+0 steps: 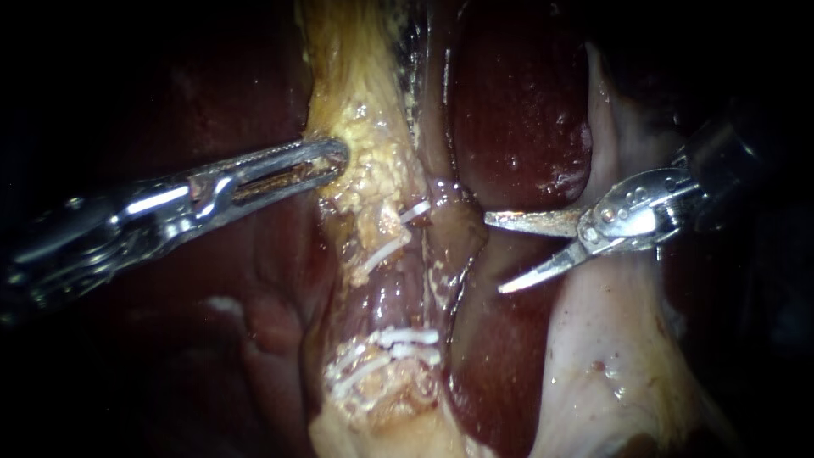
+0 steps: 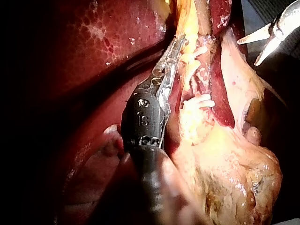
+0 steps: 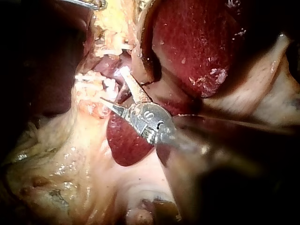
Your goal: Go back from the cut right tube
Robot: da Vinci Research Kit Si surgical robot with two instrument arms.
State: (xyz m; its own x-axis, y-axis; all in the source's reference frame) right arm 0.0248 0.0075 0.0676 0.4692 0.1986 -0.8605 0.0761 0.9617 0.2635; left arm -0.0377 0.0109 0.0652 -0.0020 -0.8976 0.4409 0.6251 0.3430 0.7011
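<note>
Right instrument (image 1: pixel 496 254): silver blade jaws spread wide, empty, tips just beside the tube.
Brown right tube (image 1: pixel 455 222): mid-scene, white clips (image 1: pixel 415 210) across it.
Left instrument (image 1: pixel 337 158): slim silver jaws clamped on yellow fatty tissue (image 1: pixel 373 144).
Dark red liver (image 1: pixel 517 102): behind.

Dark red liver is showing betw. & round the spread blades of the right instr. (image 1: pixel 493 254). Just ahead of the blade tips, the tube (image 1: pixel 398 288) w/ its clips (image 1: pixel 407 337) is blocking. Pale tissue (image 1: pixel 610 356) is crowding beneath the shaft; liver (image 1: pixel 517 110) is sitting above the blades.
</note>
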